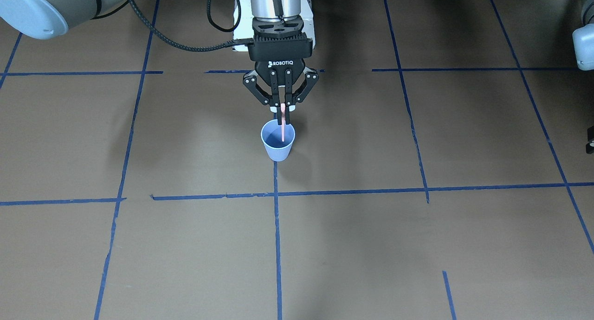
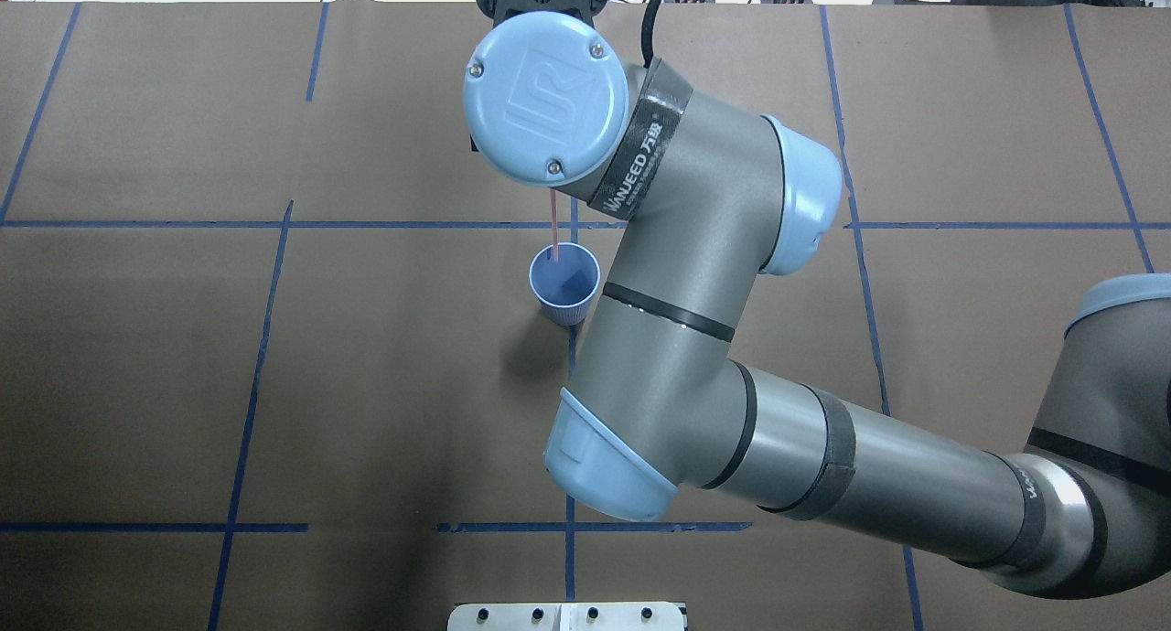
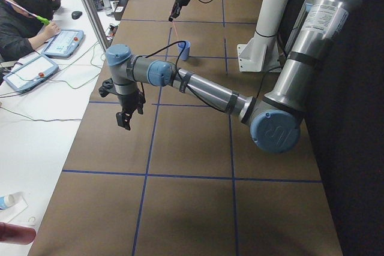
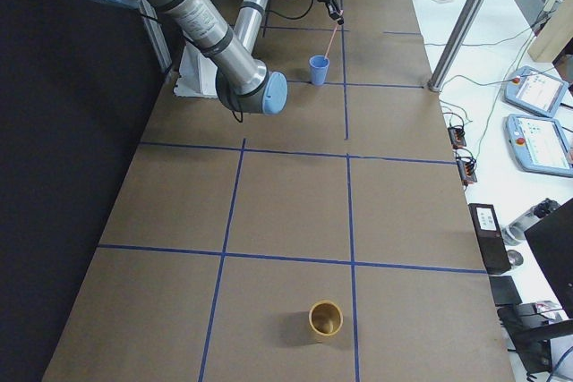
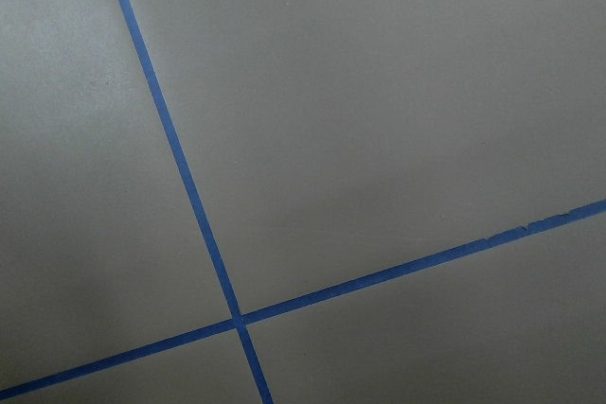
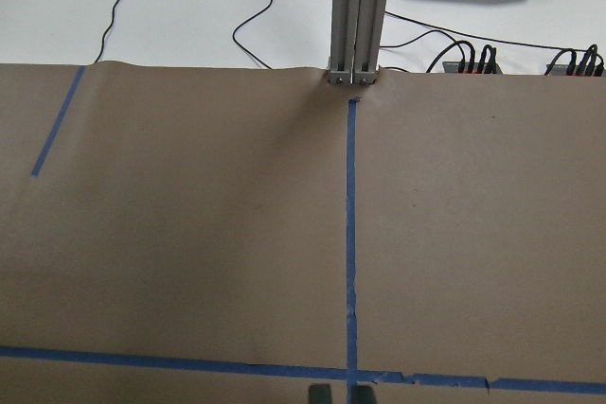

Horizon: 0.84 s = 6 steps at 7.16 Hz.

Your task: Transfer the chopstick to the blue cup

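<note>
My right gripper pinches the chopstick upright, tip toward 11 o'clock in the blue cup seen overhead; released, it may lean and tip the cup.

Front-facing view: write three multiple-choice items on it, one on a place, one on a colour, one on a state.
1. Where is the chopstick's lower end? A) at the blue cup's open top B) under the cup's base C) lying across its rim
2. What colour is the chopstick? A) green B) black C) pale pink
3. The right gripper is: A) open and empty B) shut on the chopstick C) shut on the cup
Answers: 1 A, the upright stick ends at the cup's mouth; 2 C, pink shows against the blue; 3 B, the fingers pinch its top.
</note>
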Available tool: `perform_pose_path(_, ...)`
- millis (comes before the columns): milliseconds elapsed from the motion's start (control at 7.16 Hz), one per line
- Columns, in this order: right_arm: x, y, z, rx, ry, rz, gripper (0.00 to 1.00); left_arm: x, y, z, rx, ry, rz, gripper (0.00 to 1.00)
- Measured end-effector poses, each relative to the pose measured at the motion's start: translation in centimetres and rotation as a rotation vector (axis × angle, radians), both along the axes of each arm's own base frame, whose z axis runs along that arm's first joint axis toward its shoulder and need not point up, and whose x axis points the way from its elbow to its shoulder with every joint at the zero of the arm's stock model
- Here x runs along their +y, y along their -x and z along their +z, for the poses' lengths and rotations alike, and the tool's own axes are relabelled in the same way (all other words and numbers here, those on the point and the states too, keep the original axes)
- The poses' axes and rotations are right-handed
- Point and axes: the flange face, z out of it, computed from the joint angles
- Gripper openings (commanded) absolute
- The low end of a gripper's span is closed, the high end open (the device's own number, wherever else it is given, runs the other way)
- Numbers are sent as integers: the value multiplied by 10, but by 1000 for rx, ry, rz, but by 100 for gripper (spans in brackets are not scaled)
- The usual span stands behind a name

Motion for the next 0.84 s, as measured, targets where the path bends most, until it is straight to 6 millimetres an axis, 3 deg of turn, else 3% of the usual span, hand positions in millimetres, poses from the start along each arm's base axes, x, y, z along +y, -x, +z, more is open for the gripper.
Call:
perform_pose_path(140, 8, 7, 7, 7, 6, -15, 99, -1, 0, -1, 0, -1, -1, 100)
perform_pose_path(559, 39, 8, 16, -35, 49, -49, 100, -2, -1, -2, 1, 4, -3, 100)
perform_pose_path(699, 42, 0, 16, -34, 70, -64, 100, -3, -1, -1, 1, 5, -3, 100)
perform_pose_path(838, 32, -18, 19, -20, 110, -75, 100, -3, -1, -1, 0, 6, -4, 100)
